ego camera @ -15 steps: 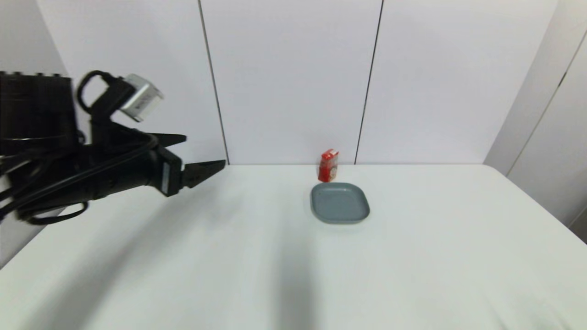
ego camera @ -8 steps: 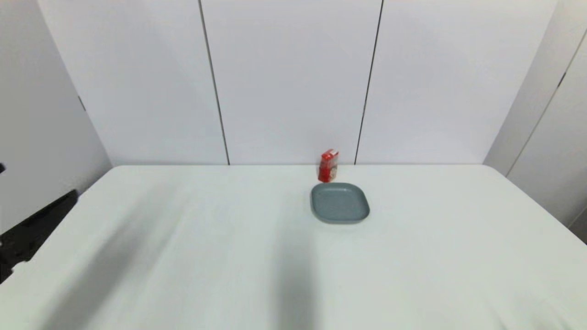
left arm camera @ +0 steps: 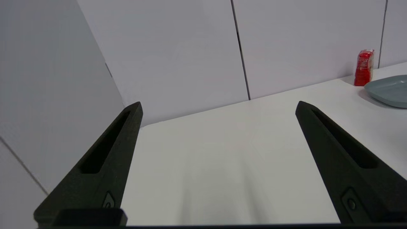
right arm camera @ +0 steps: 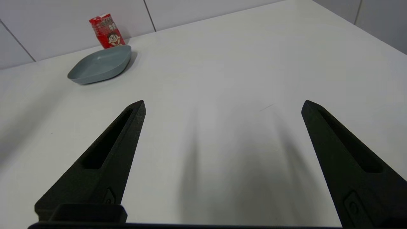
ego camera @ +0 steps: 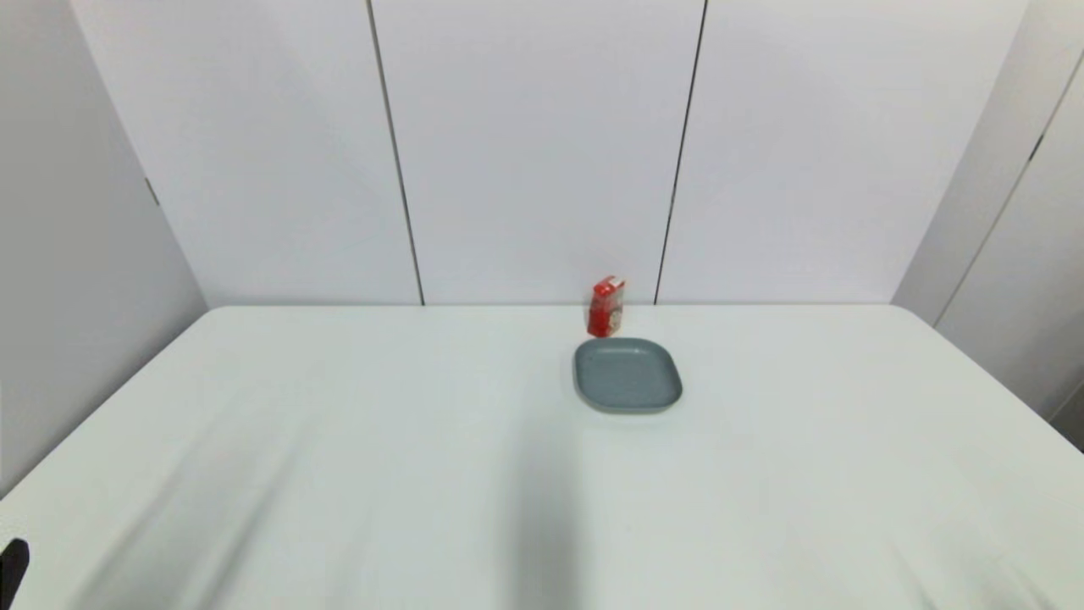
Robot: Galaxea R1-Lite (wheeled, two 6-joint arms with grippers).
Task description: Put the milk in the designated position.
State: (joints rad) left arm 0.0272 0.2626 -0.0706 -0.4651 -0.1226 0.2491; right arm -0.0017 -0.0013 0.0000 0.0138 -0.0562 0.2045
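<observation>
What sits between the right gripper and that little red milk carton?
The grey plate, just in front of the milk carton. Otherwise only bare white table lies ahead of the open right gripper, as the right wrist view shows.

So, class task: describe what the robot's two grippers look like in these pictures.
The left gripper and the right gripper look alike: two long matte black fingers tapering to pointed tips, each with a long recessed slot on its upper face and a small round fastener near the base. No cables or markings show.

Head camera high, frontal; wrist cameras low, both sharing plate (ego camera: 627,375).
</observation>
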